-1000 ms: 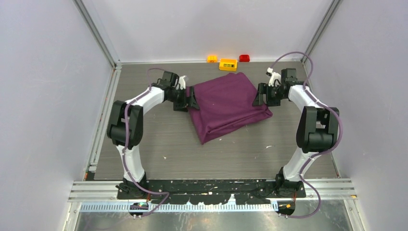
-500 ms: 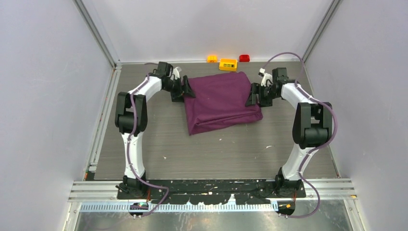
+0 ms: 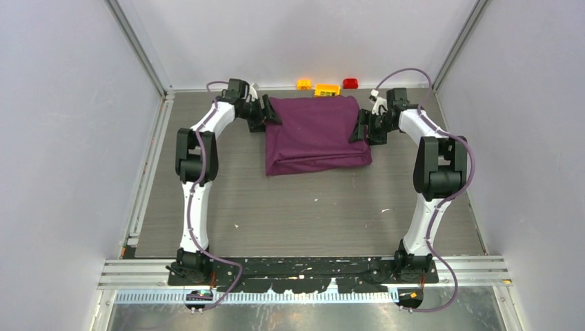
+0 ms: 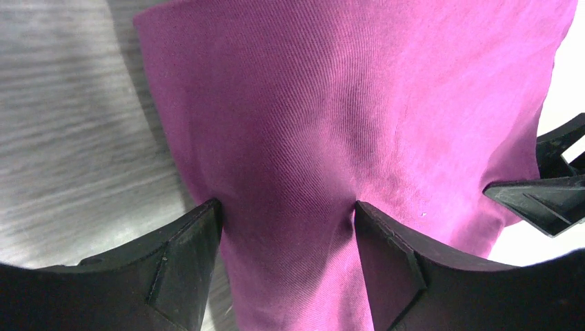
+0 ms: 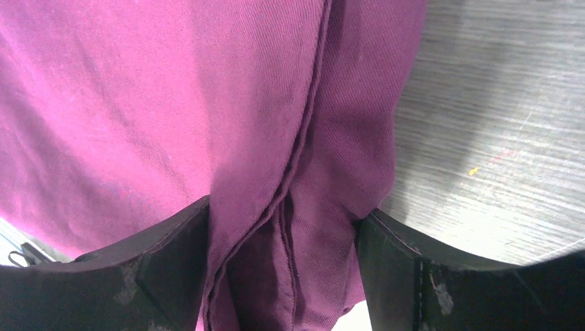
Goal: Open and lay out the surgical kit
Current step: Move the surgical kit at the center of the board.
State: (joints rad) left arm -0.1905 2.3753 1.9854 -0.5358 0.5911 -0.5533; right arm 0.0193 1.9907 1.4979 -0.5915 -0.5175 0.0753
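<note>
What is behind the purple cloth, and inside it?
Behind the purple cloth lie a small orange brick, a yellow brick and a red brick. Its inside is covered.

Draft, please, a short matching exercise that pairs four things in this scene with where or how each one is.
Things:
1. left fingers
2. right fingers
3. purple cloth
4. red brick

Places or states:
A. lying by the back wall
B. pinching the cloth's right edge
C. folded, gripped at two opposite edges
D. pinching the cloth's left edge

Pairs: 1-D, 2-B, 3-C, 4-A
</note>
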